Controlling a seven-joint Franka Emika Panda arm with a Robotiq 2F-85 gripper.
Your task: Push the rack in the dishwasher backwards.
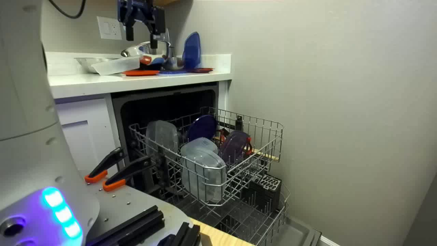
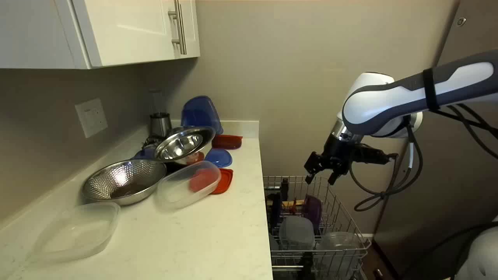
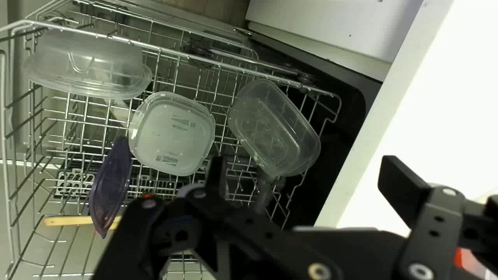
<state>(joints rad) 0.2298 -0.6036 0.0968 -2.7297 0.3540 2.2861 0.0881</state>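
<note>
The rack [image 1: 205,166] is pulled out of the dishwasher [image 1: 117,112], whose dark cavity shows behind it. It also shows in an exterior view [image 2: 334,252] and the wrist view [image 3: 186,55]. It holds clear containers [image 3: 171,134], a purple container [image 3: 113,184] and a dark blue round item [image 1: 203,127]. My gripper [image 1: 141,38] is open and empty, high above the rack and apart from it. In an exterior view the gripper [image 2: 321,179] appears over the rack's far part. In the wrist view the fingers [image 3: 305,165] are wide apart, one over the rack, one over the white countertop.
The lower rack [image 1: 239,222] with a cutlery basket [image 1: 266,191] is also out, over the lowered door [image 1: 300,232]. The countertop [image 2: 218,233] holds metal bowls [image 2: 124,181], clear containers and lids. A wall [image 1: 341,119] stands beside the racks. Orange-tipped clamps [image 1: 116,182] sit at the arm's base.
</note>
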